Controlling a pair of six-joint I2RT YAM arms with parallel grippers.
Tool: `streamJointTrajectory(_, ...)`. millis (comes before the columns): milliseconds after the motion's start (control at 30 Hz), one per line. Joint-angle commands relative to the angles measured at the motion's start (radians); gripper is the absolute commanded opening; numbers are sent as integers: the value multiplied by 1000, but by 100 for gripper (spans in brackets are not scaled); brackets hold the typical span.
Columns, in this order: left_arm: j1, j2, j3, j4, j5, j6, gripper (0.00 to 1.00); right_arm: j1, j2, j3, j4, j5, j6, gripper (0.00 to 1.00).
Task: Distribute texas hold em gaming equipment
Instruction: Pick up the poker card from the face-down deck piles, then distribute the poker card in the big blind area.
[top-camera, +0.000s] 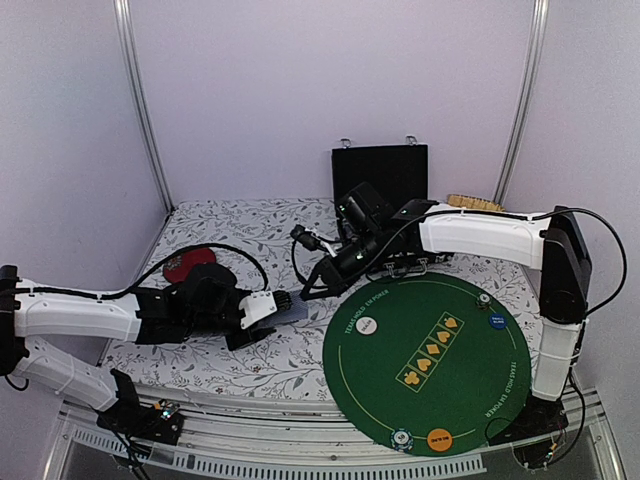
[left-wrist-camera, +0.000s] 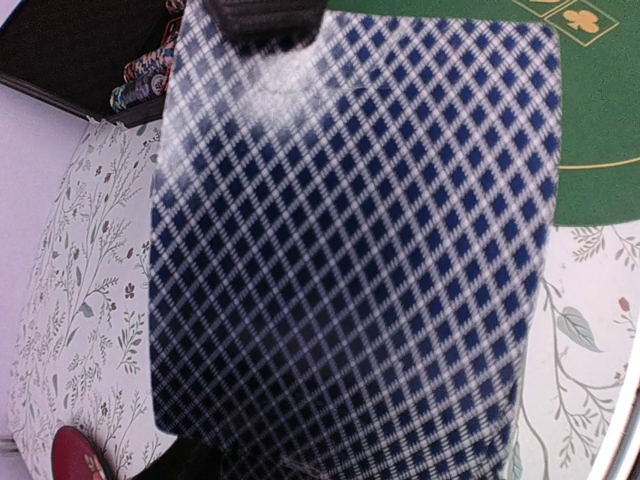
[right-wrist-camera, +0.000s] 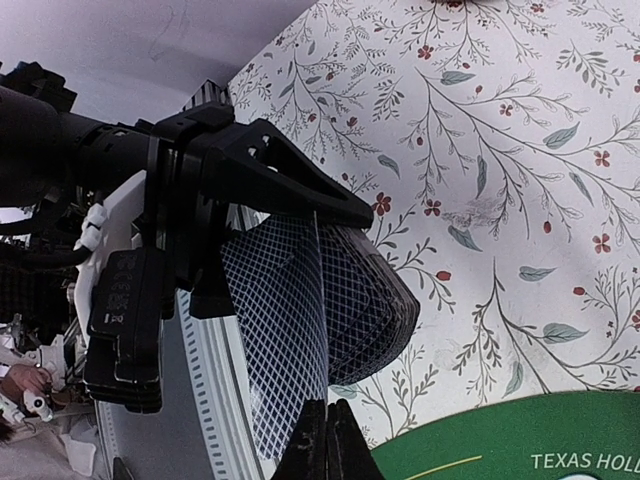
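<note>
Two grippers meet left of centre in the top view, over the floral cloth (top-camera: 250, 225) just off the left rim of the green mat (top-camera: 440, 395). Left gripper (top-camera: 280, 306): fingers clamped on the deck (right-wrist-camera: 375, 300), with the patterned back filling its own wrist view. Right gripper (right-wrist-camera: 325, 440): fingertips pressed together on the lower edge of one card (right-wrist-camera: 285, 340), which stands peeled away from the deck while its far end stays under the left finger. On the mat: white disc (top-camera: 367, 325) at the left, blue disc (top-camera: 497, 321) at the upper right, and orange disc (top-camera: 438, 437) at the bottom rim. One chip (top-camera: 402, 439) sits just beside the orange disc and another lies near the upper right rim. More chips are racked in the open case (top-camera: 380, 170) at the back. Step in hand, by judgement: dealing, with a single card being drawn off the deck. The next move likely calls for sliding that card clear toward the right and setting it at a seat on the mat. The left clamp needs to hold firm so that no second card follows.
</note>
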Motion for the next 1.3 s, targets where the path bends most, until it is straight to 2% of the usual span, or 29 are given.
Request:
streamJointTrajectory(0, -4, 3, 18, 22, 1, 3, 52, -6, -44, 16, 5, 30, -6, 2)
streamJointTrajectory(200, -4, 0, 20, 22, 2, 4, 52, -42, -127, -21, 46, 22, 23, 2)
streamJointTrajectory(533, -4, 0, 20, 19, 4, 3, 52, -97, -224, -39, 13, 70, 30, 2)
streamJointTrajectory(733, -6, 0, 21, 18, 8, 2, 52, -168, -327, -55, -70, 169, 9, 2)
streamJointTrajectory(1067, -7, -4, 23, 16, 8, 0, 52, -254, -426, -81, -250, 420, -131, 2)
streamJointTrajectory(1267, -9, -10, 23, 16, 10, 0, 52, -261, -454, -92, -273, 441, -161, 2)
